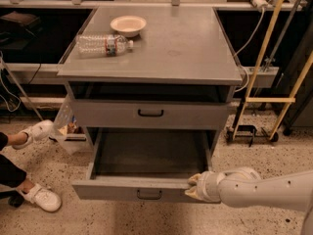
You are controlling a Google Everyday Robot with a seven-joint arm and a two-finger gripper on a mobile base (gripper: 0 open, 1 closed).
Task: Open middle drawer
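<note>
The middle drawer (117,190) is a grey metal drawer with a small black bar handle (149,195). It stands pulled far out of the cabinet, and its plain grey interior (151,153) holds nothing. My gripper (193,186) is at the right end of the drawer's front panel, touching its top edge. The white arm (264,190) reaches in from the lower right. Above it, another grey drawer (107,114) with a black handle (150,113) sits nearly closed. No drawer shows below the open one.
On the cabinet top (186,48) are a shallow cream bowl (128,25) and a plastic water bottle (103,44) lying on its side. A person's white shoes (39,130) (43,197) are on the floor at the left. A yellow-framed cart (264,102) stands at the right.
</note>
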